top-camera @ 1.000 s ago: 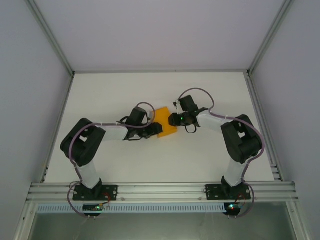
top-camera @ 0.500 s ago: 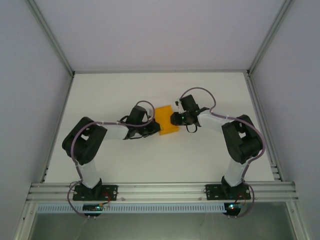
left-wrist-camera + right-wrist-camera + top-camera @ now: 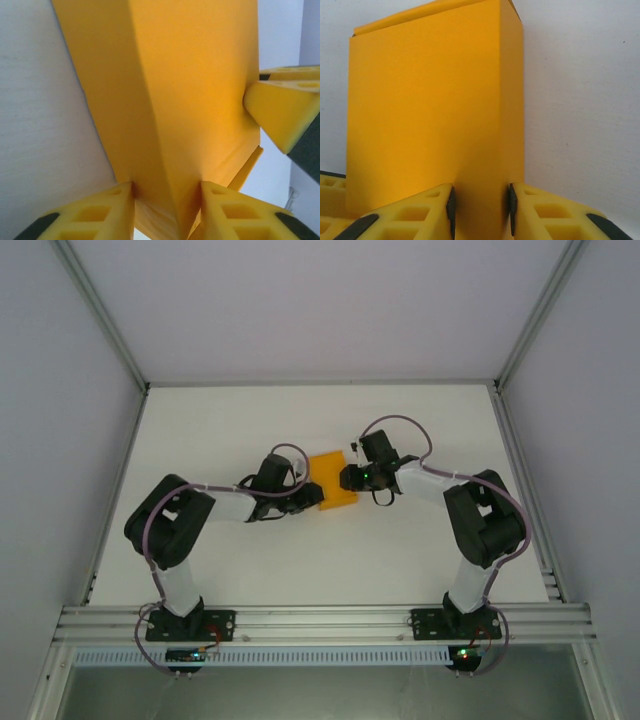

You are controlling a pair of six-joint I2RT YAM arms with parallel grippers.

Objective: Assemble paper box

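Observation:
The paper box is an orange-yellow card box, held between both arms at the table's middle. My left gripper is shut on its left end; in the left wrist view the yellow fingers pinch a folded edge of the paper box. My right gripper is shut on the right end. In the right wrist view its black pads clamp a corner of the upright paper box. A yellow finger of the right gripper touches the box's far side in the left wrist view.
The white table spreads around the box, with metal frame rails along the near edge and grey walls on both sides. Both arm bases stand at the near edge.
The box has shifted slightly away from the near edge and turned a little; both grippers stayed at the box and moved with it.

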